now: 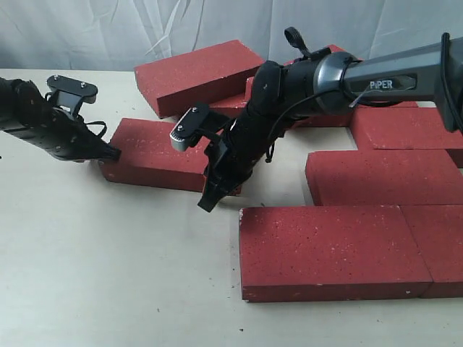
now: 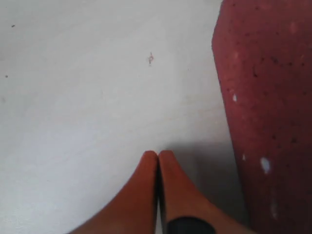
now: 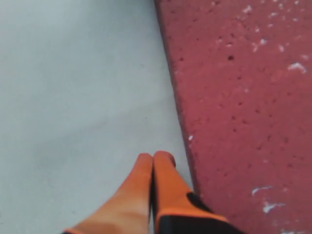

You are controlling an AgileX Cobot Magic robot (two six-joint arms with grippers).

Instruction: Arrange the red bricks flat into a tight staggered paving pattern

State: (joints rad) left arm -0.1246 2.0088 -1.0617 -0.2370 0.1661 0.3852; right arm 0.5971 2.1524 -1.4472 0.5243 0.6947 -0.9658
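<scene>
Several red bricks lie on the pale table (image 1: 108, 275). One loose brick (image 1: 155, 155) lies flat at the left middle, and another (image 1: 195, 72) lies skewed behind it. Laid bricks sit on the right: a front pair (image 1: 333, 253) (image 1: 441, 249), one behind them (image 1: 383, 177), and more further back (image 1: 405, 126). My left gripper (image 1: 116, 153) (image 2: 158, 155) is shut and empty, its tip at the loose brick's left end (image 2: 268, 97). My right gripper (image 1: 205, 204) (image 3: 155, 157) is shut and empty, low at that brick's front right corner, beside a brick face (image 3: 243, 97).
A white cloth backdrop (image 1: 108, 29) hangs behind the table. A gap of bare table (image 1: 278, 184) separates the loose brick from the laid bricks. The right arm (image 1: 347, 79) reaches across over the rear bricks.
</scene>
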